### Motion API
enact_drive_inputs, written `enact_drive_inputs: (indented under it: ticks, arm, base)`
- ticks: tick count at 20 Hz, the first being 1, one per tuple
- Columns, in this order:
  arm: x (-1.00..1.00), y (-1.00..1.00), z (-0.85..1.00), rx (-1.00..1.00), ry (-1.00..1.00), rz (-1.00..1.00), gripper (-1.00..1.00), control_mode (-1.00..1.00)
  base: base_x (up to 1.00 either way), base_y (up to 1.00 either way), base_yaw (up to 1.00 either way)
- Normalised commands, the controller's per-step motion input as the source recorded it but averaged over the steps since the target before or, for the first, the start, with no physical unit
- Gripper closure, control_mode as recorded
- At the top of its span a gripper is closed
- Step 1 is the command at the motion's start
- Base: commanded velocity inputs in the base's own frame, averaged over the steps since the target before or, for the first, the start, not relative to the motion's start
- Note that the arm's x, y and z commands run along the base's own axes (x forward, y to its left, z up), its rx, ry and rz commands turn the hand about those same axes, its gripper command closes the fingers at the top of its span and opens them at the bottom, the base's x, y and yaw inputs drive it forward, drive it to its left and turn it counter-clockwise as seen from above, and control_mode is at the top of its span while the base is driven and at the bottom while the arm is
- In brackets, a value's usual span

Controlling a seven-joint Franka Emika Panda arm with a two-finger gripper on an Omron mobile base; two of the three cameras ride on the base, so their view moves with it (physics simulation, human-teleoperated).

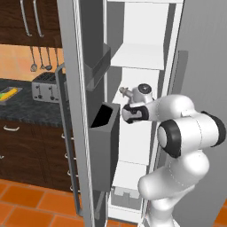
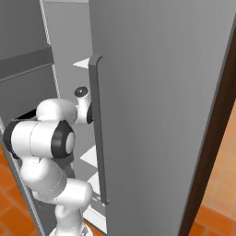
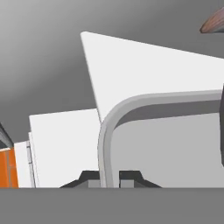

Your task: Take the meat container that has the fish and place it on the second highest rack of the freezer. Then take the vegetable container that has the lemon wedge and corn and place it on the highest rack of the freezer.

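Freezer (image 1: 71, 66) stands open, its white interior crossed by flat shelves such as the white shelf (image 1: 137, 55) high up. The arm reaches across the opening. Its gripper (image 3: 110, 176) has the jaws drawn nearly together on the grey wall of the meat container, whose rim runs up between the tips and bends away at the corner.

To the left, the dark counter (image 1: 26, 108) carries a toaster (image 1: 46, 88). Just beside the toaster, at the picture's edge, lies the vegetable container (image 1: 5, 96) with the corn (image 1: 11, 93) and a green speck that is probably the lemon wedge (image 1: 3, 94) — too small to be sure.

As a judgement, the containers look like thin metal pans: stiff, light, and smooth enough to slip. A pinch over one long wall near its middle should hold them level. The contents lie loose, so any tilt could roll the cob or slide the fish off — carry flat and slow onto the rack.

No brand, label or lettering can be read on the freezer or the toaster.
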Motion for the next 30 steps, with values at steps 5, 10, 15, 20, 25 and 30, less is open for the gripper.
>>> enact_drive_inputs:
  ticks: [5, 10, 15, 20, 25, 30]
  arm:
    - [0.46, -0.02, 0.0, 0.0, 0.0, 0.0, 1.0, -1.0]
    - [0.4, -0.01, -0.13, 0.0, 0.0, 0.0, 1.0, -1.0]
    - [0.37, 0.0, -0.21, 0.0, 0.0, 0.0, 1.0, -1.0]
    - [0.23, 0.0, -0.28, 0.0, 0.0, 0.0, 1.0, -1.0]
    - [0.0, 0.0, -0.02, 0.0, -0.01, 0.0, 1.0, -1.0]
    - [0.0, 0.0, 0.0, 0.0, 0.0, 0.0, -1.0, -1.0]
  base:
    - [0.0, 0.0, 0.0]
    - [0.0, 0.0, 0.0]
    - [0.0, 0.0, 0.0]
    - [0.0, 0.0, 0.0]
    - [0.0, 0.0, 0.0]
    - [0.0, 0.0, 0.0]
